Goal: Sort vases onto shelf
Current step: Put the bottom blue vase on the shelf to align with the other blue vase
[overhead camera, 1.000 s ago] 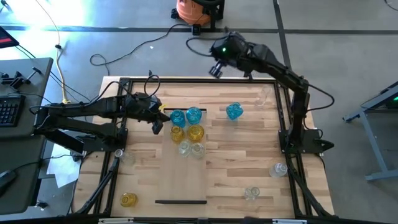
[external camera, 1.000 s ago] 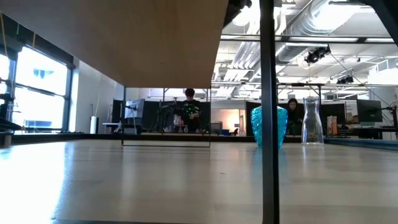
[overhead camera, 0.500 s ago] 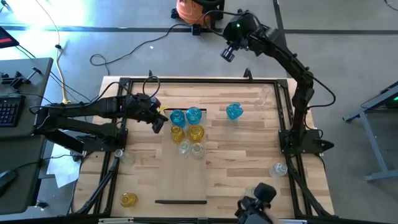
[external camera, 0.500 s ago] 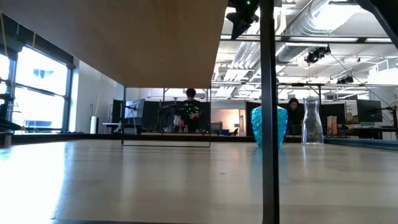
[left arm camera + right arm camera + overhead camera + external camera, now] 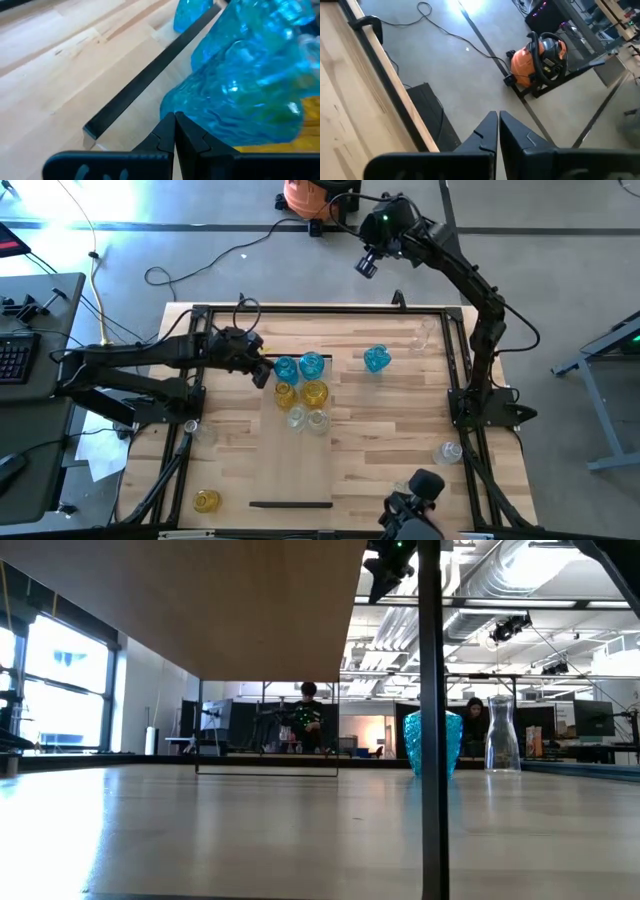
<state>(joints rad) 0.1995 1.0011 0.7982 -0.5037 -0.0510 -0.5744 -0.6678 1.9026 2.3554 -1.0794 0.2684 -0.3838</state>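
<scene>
The shelf [image 5: 292, 465] is a pale panel lying flat mid-table, with a dark strip [image 5: 145, 80] at its far end. On that end stand two blue vases [image 5: 285, 367] [image 5: 311, 364], two yellow ones [image 5: 284, 392] and two clear ones [image 5: 297, 418]. My left gripper [image 5: 264, 369] is shut, its tips right at the left blue vase's lower body [image 5: 200, 115]. My right gripper [image 5: 366, 264] hangs shut, high beyond the table's far edge, over the floor [image 5: 445, 65]. A third blue vase [image 5: 376, 359] stands off the shelf. My left gripper's shut fingertips [image 5: 174, 120] come level-slanting from the table's left at the base of the left blue vase's body [image 5: 192, 112]. I cannot tell whether they touch it. The vase stands upright on the shelf.
Loose vases stand around the table: clear ones [image 5: 425, 335] [image 5: 449, 451] [image 5: 405, 490] [image 5: 200, 430] and a yellow one [image 5: 207, 501]. A black frame [image 5: 455, 360] rims the table. A dark object [image 5: 415, 505] sits at the near edge. An orange vacuum [image 5: 537, 57] stands on the floor.
My right gripper has swung toward the table's right, staying high beyond the far edge and shut. My left gripper has rolled a little and its tips now sit closer to the left blue vase. A dark object has come into view at the near edge.
</scene>
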